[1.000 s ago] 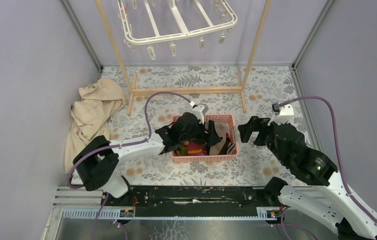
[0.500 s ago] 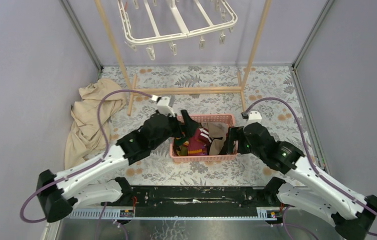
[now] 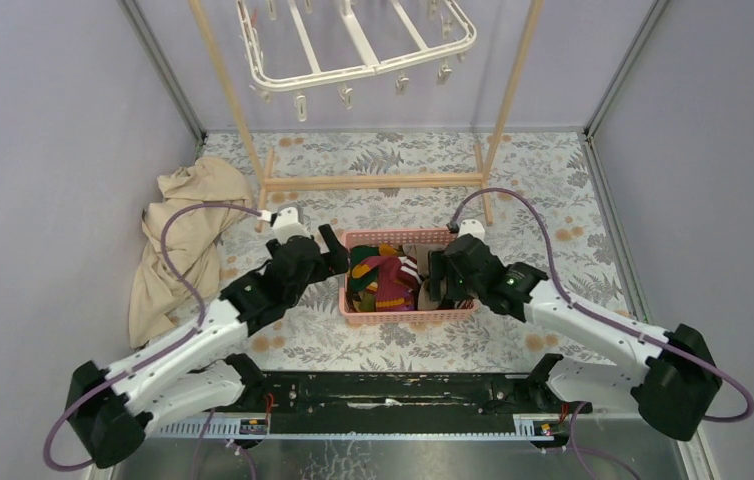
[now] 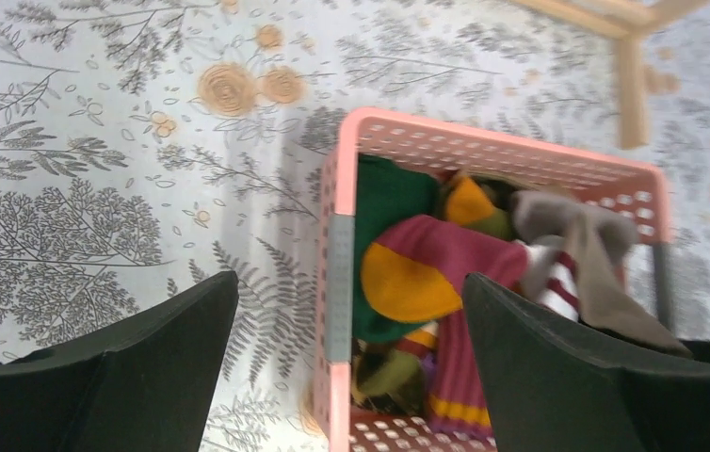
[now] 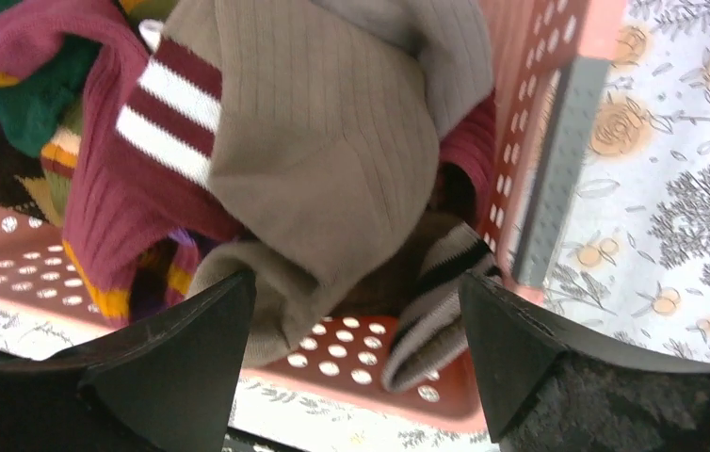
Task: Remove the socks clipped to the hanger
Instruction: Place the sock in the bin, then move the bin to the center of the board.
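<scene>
The white hanger (image 3: 323, 73) hangs at the top from the wooden frame, and its clips dangle with no sock on them. The socks (image 3: 383, 280) lie heaped in a pink basket (image 3: 408, 316): maroon, green, yellow, striped and beige ones (image 5: 323, 141). My left gripper (image 3: 338, 252) is open at the basket's left end. In its wrist view, the left gripper (image 4: 351, 315) straddles the basket's wall (image 4: 337, 264) and holds nothing. My right gripper (image 3: 435, 280) is open low over the basket's right part. A beige sock lies partly between the right gripper's (image 5: 356, 315) jaws.
A large beige cloth (image 3: 188, 230) lies crumpled at the left wall. The wooden pole frame (image 3: 373, 182) stands on its base bar just behind the basket. Lilac walls close in on both sides, over a leaf-patterned table cover (image 3: 543, 180).
My left gripper opened and drew back left from over the socks to the basket's left wall. The right arm swung left and down over the basket's right part, its jaws narrowing slightly.
</scene>
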